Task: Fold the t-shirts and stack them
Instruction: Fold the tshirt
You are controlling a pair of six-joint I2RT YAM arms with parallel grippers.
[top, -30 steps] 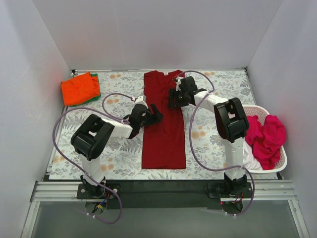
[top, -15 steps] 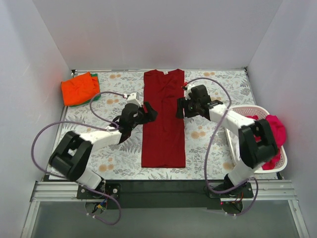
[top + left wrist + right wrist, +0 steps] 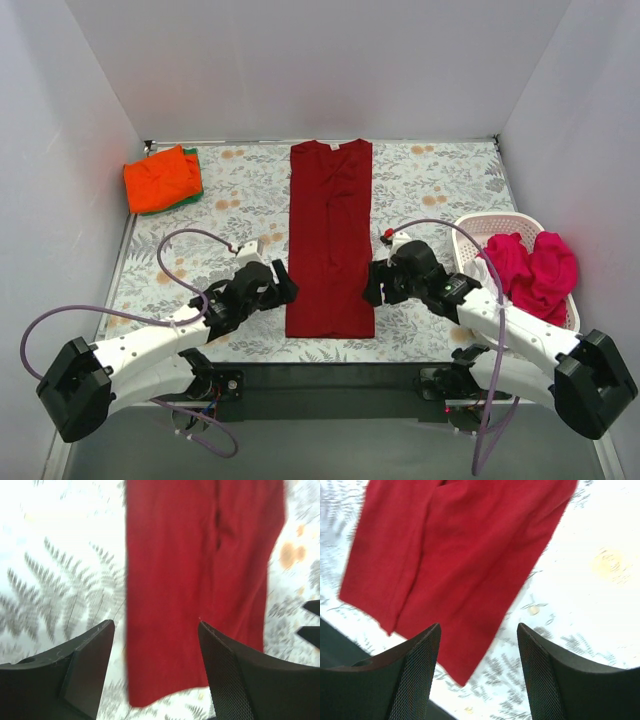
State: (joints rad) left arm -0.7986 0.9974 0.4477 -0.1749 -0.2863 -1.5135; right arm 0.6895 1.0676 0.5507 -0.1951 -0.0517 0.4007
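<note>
A dark crimson t-shirt [image 3: 331, 238] lies flat in a long narrow strip down the middle of the table, sleeves folded in. My left gripper [image 3: 284, 288] hovers open beside its lower left edge; its wrist view shows the crimson t-shirt [image 3: 200, 570] and its bottom left corner between the spread fingers [image 3: 90, 660]. My right gripper [image 3: 372, 285] hovers open at the lower right edge, with the crimson t-shirt [image 3: 465, 565] and its bottom corner between its fingers [image 3: 415, 670]. A folded orange t-shirt [image 3: 160, 178] lies on a green one [image 3: 195, 175] at the back left. Magenta-pink t-shirts [image 3: 535, 275] fill the basket.
A white laundry basket [image 3: 482, 222] stands at the right edge, with white cloth [image 3: 508, 325] under the pink. The table wears a floral cloth [image 3: 430, 190]. White walls close three sides. A black rail [image 3: 330, 375] runs along the near edge.
Both arms have drawn back from the shirt's upper half toward the near edge, and now flank its bottom hem. Both grippers stay open. The crimson shirt lies unmoved.
</note>
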